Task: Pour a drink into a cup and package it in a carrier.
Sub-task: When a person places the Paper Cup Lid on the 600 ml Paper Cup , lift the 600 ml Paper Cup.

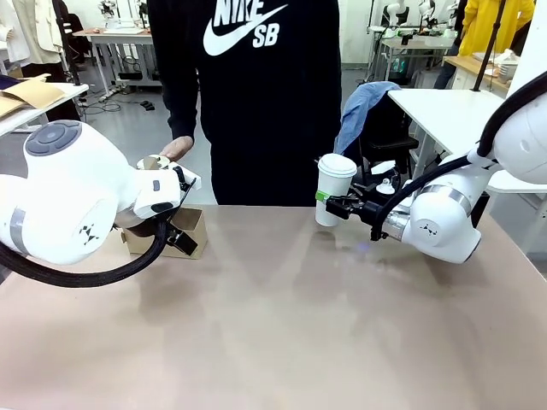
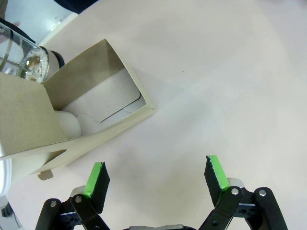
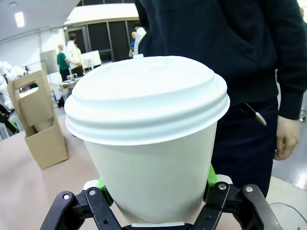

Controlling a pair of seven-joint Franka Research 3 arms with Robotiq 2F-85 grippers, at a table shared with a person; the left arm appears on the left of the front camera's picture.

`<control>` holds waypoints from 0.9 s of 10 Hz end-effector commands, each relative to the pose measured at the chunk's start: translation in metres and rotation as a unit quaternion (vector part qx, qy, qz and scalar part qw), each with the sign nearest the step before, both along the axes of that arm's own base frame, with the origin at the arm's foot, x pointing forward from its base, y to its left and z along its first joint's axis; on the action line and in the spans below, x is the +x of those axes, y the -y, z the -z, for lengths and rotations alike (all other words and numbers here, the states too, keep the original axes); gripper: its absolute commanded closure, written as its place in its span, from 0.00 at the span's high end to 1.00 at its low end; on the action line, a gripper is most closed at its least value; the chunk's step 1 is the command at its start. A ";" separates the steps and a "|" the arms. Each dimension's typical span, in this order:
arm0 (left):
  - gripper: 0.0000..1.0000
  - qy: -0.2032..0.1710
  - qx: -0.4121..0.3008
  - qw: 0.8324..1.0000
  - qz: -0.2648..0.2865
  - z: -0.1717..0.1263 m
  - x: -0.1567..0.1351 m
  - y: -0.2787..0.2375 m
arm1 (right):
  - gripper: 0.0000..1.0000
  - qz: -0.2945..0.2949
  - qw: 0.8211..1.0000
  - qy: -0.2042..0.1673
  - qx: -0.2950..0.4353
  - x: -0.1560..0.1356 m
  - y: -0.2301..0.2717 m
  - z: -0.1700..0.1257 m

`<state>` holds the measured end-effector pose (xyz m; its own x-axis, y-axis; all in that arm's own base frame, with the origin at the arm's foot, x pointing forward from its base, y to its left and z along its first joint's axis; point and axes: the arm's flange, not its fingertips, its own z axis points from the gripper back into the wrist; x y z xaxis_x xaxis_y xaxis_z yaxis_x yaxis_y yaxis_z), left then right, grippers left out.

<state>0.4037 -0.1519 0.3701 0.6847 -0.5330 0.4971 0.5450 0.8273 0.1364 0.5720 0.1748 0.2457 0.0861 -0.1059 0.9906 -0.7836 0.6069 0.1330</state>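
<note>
- Beige surface (image 1: 282, 333) carries the carrier (image 1: 193, 225) at far left, beside the open left hand (image 2: 156, 170).
- Opposite, the right hand (image 1: 336, 204) grips the upright lidded cup (image 1: 332, 181); carrier lies leftward.

The cup (image 3: 148, 158) and its lid (image 3: 144, 96) are plain white. The carrier (image 2: 29, 120) is brown cardboard, the table (image 1: 282, 325) pale beige. The pads (image 2: 97, 178) are green, the arms (image 1: 77, 196) white. The person's top (image 1: 265, 102) is black with white lettering.
</note>
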 end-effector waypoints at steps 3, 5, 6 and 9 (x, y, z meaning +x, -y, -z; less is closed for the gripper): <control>1.00 0.000 -0.001 1.000 0.000 0.000 0.000 0.000 | 0.80 0.000 1.000 0.004 0.000 -0.001 -0.002 -0.007; 1.00 0.000 -0.001 1.000 0.000 0.000 0.000 0.000 | 0.80 0.000 1.000 0.004 0.000 -0.001 -0.002 -0.007; 1.00 0.000 -0.001 1.000 0.000 0.000 0.000 0.000 | 0.80 0.000 1.000 0.004 0.000 -0.001 -0.002 -0.007; 1.00 0.000 -0.001 1.000 0.000 0.000 0.000 0.000 | 0.80 0.000 1.000 -0.001 -0.017 -0.005 -0.002 -0.060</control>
